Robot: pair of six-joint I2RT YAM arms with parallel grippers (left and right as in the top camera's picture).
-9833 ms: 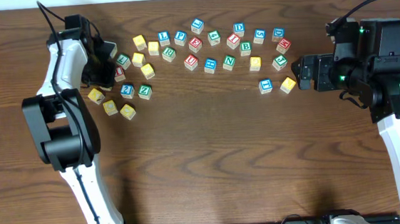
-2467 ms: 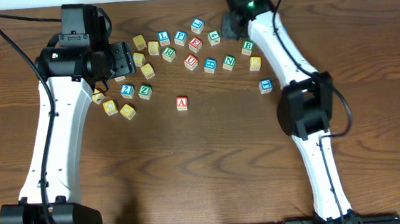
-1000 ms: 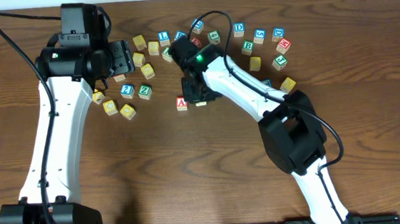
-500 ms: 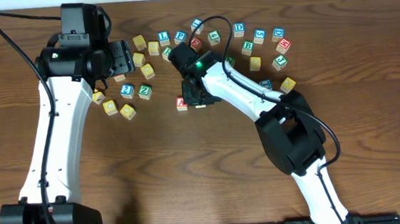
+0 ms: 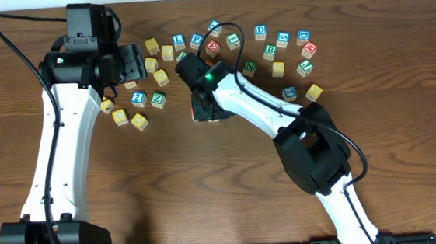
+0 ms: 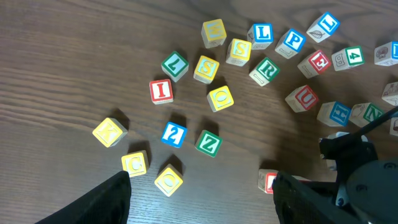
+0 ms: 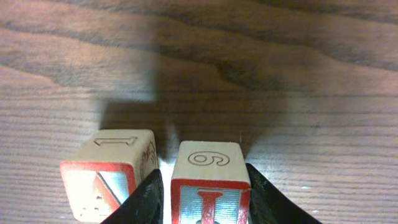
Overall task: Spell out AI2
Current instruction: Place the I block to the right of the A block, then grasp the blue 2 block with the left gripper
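A red-lettered I block [image 7: 210, 186] stands on the wood right beside the red A block [image 7: 106, 180], to its right in the right wrist view. My right gripper [image 7: 205, 174] straddles the I block, open, with a thin bright gap at its left finger. From overhead, that gripper [image 5: 205, 110] covers both blocks. A blue 2 block [image 6: 173, 134] lies among the left cluster, also seen from above as the 2 block [image 5: 138, 99]. My left gripper [image 6: 202, 177] hangs open above the cluster, holding nothing. The A block [image 6: 268, 182] shows by its right finger.
Several letter blocks form an arc across the back of the table [image 5: 231, 183], from the yellow ones [image 5: 120, 116] at left to the yellow block [image 5: 314, 92] at right. A second red I block [image 6: 161, 91] sits near a green Z [image 6: 208, 143].
The right gripper has moved far to the left and come down with the I block, brought it against the A block, and its jaws have loosened. The left arm has risen, then stayed still.
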